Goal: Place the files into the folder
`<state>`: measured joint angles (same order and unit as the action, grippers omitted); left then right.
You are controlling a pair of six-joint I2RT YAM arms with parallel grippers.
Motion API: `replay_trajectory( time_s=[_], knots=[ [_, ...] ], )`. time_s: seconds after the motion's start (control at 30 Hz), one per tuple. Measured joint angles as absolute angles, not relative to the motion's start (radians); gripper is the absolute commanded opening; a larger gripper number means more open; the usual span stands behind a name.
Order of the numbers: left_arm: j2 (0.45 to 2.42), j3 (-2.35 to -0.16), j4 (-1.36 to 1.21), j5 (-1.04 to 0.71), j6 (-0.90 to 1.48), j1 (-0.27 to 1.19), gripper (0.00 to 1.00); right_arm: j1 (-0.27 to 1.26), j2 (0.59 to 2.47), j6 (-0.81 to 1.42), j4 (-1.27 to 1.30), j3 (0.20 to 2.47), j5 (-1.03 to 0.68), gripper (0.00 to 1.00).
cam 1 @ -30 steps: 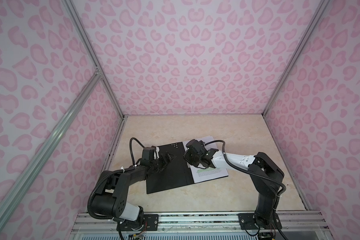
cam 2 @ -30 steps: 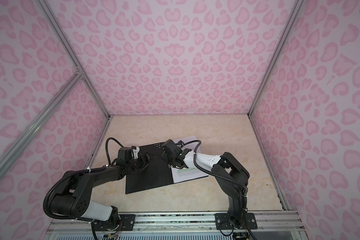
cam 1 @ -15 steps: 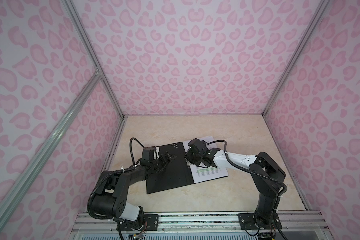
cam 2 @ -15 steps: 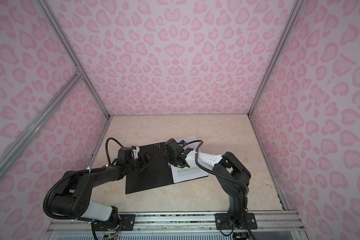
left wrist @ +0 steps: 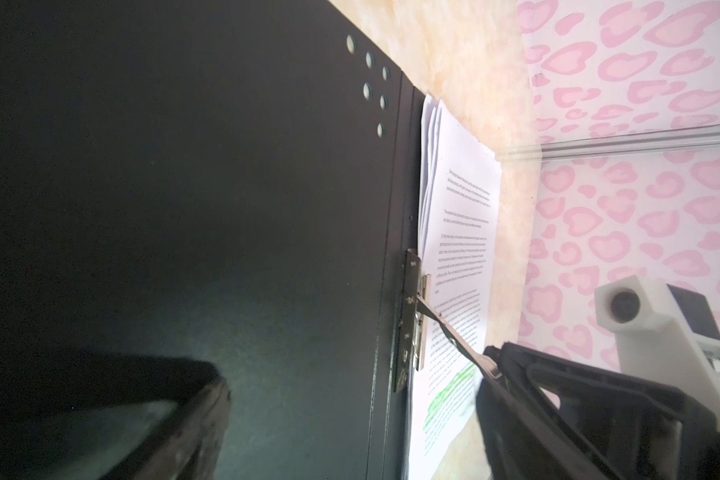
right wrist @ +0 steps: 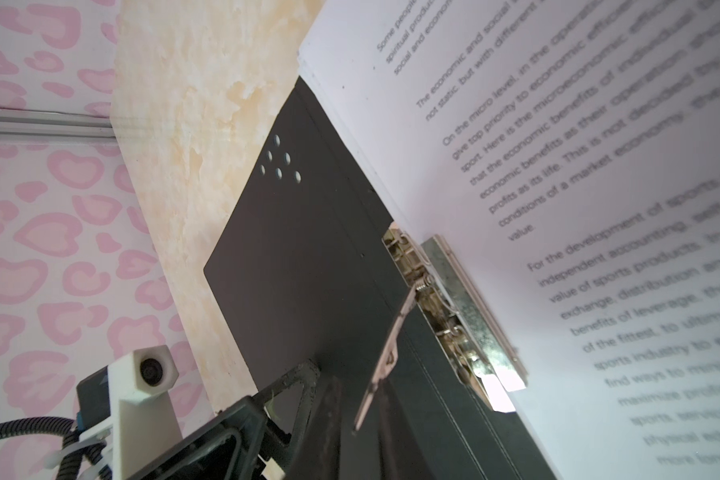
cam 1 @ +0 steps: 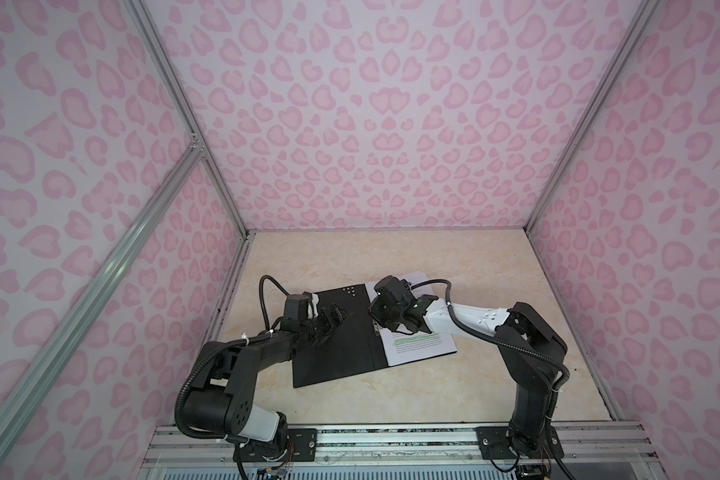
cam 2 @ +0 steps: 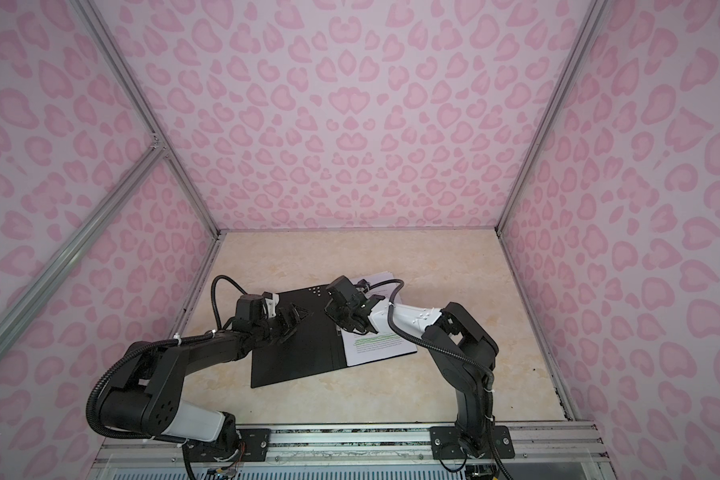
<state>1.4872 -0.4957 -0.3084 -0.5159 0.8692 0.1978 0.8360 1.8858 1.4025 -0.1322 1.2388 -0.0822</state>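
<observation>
The folder [cam 1: 336, 350] [cam 2: 296, 353] lies open on the table, black inside up. The files [cam 1: 420, 347] [cam 2: 378, 345], a stack of white printed sheets topped by one with green highlighted lines, rest on its right half beside the spine. The metal clip [right wrist: 462, 316] [left wrist: 412, 316] sits at the stack's inner edge, its lever [right wrist: 391, 345] [left wrist: 445, 328] raised. My right gripper [cam 1: 376, 326] [right wrist: 362, 419] is shut on the lever's end. My left gripper [cam 1: 335, 312] [cam 2: 294, 314] stands open over the folder's left flap, one finger [left wrist: 175, 419] low against the black surface.
The beige marble-look table [cam 1: 433, 395] is boxed in by pink heart-patterned walls [cam 1: 371, 124] on three sides. An aluminium rail [cam 1: 391, 436] carrying both arm bases runs along the front edge. The two grippers are close together over the folder.
The right wrist has tilted slightly above the clip. The left arm, the folder and the files have not visibly moved.
</observation>
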Motion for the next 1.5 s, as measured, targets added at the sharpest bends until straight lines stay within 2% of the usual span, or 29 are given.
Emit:
replay_trajectory(
  time_s=[0.53,0.7,0.9,1.27,1.5],
  knots=[
    [1.486,-0.496,-0.307,-0.515,0.869,0.197,0.94,0.831,1.884,1.406,-0.1,1.206,-0.105,0.04],
    [1.485,-0.496,-0.301,-0.517,0.87,0.198,0.94,0.83,1.862,1.422,-0.027,1.128,-0.108,0.0],
    [1.485,-0.495,-0.296,-0.522,0.874,0.199,0.94,0.83,1.808,1.445,0.073,1.002,-0.115,0.0],
    [1.495,-0.488,-0.324,-0.524,0.897,0.199,0.94,0.842,1.771,1.448,0.402,0.749,-0.105,0.0],
    [1.507,-0.486,-0.347,-0.519,0.899,0.198,0.93,0.855,1.847,1.446,0.645,0.661,-0.104,0.0]
  ],
)
